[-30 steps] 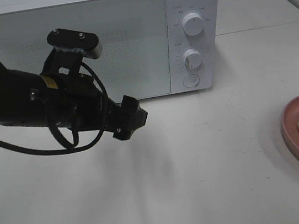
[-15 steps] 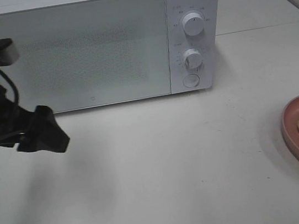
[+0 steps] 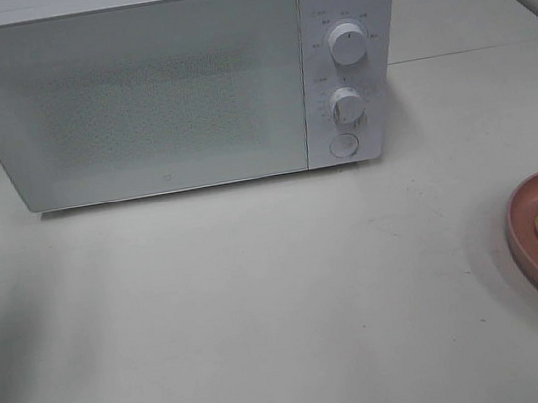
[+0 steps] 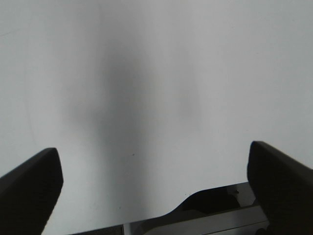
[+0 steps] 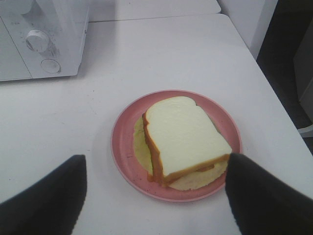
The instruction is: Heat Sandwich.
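A white microwave stands at the back of the pale worktop, its door closed, with two round knobs and a round button down its right-hand panel. Off at the right edge of the high view lies a round pink plate, only partly in shot, well apart from the microwave.

The sandwich lies flat on that plate, white bread with a brown crust, a pale yellow-green layer showing out from under it on the plate. Nothing is touching it.

The right hand hangs above the near side of the plate, its two dark fingers spread wide apart, one on each side of the plate and holding nothing. The left hand hovers over a bare stretch of worktop, its fingers also wide apart with nothing between them; a soft shadow falls on the surface beneath it. Neither arm shows in the high view.
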Available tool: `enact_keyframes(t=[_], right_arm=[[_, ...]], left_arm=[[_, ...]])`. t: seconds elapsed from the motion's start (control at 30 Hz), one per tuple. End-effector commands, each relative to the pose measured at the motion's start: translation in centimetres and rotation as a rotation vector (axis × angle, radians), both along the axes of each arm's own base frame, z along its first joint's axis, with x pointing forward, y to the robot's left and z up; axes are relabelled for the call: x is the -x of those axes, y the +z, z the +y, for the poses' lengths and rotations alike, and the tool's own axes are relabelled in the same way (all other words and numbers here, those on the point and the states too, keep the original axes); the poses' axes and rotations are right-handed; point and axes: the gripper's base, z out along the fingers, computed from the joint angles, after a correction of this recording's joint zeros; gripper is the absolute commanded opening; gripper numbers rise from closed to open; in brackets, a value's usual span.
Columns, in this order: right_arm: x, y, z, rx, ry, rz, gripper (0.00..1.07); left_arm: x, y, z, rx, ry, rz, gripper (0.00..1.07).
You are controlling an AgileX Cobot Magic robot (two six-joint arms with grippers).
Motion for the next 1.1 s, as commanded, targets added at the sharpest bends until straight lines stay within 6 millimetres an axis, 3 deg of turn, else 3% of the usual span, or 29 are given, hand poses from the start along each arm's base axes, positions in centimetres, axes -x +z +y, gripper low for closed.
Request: enact_keyframes(t=[0.03,0.2,0.27,0.47,0.53,0.7,1.1], right_arm=[[0.4,0.0,0.0,0.016,0.002,-0.034,0.76],[0.4,0.0,0.0,0.016,0.002,-0.034,0.76],[0.4,0.0,0.0,0.016,0.002,-0.034,0.76],[0.4,0.0,0.0,0.016,0.002,-0.034,0.76],[0.4,0.0,0.0,0.016,0.002,-0.034,0.76],[0.4,0.0,0.0,0.016,0.002,-0.034,0.76],[0.4,0.0,0.0,0.016,0.002,-0.034,0.76]], left_arm=[[1.4,1.0,0.9,-0.022,0.060,0.006,0.97],[3.6,2.7,1.2,-0.051,0.088,-0.022,0.97],[5.6,3.5,1.2,-0.059,0.086,-0.066,0.97],[8.9,2.5,1.2,-0.071,0.109,-0.148,0.97],[11.1,1.3,1.1,-0.071,0.114,-0.180,0.97],[14.6,-0.1,1.0,-0.070,0.118,-0.257,0.97],[19.9,1.4,0.8,-0.063,0.136,-0.599,0.97]])
